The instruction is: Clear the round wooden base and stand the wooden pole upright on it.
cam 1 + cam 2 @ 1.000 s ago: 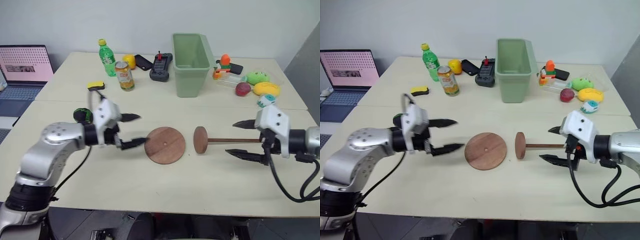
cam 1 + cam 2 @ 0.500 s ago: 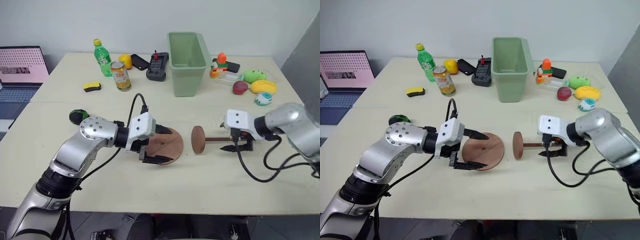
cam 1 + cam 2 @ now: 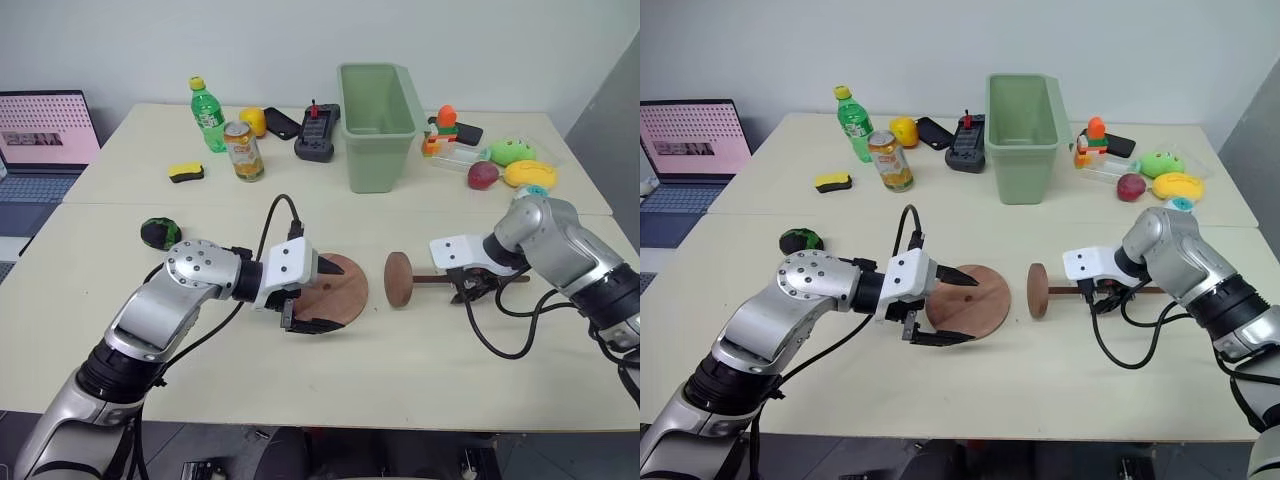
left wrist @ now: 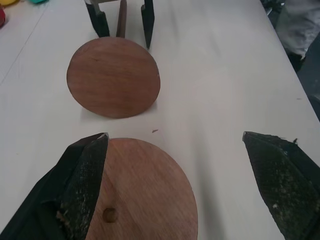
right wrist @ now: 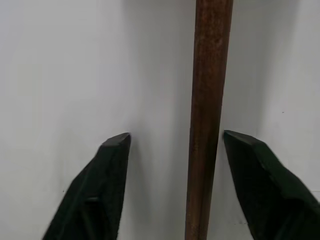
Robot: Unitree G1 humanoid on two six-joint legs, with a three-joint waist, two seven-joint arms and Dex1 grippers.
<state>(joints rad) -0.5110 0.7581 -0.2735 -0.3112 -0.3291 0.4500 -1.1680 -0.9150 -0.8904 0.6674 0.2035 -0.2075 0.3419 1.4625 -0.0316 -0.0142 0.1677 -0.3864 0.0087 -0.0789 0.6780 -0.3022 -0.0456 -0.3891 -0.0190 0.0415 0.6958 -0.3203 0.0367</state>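
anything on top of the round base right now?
Nothing rests on the round wooden base; its centre hole shows. The left gripper straddles its near-left edge, open, hiding part of that rim. The wooden pole lies beside it.

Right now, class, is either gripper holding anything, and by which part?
Nothing is held. The right gripper straddles the wooden pole mid-rod, fingers apart from it. The left gripper is open at the round wooden base.

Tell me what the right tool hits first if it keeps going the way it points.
Probably the wooden pole, lying between the open fingers of the right tool, or the table right beneath; depth is unclear.
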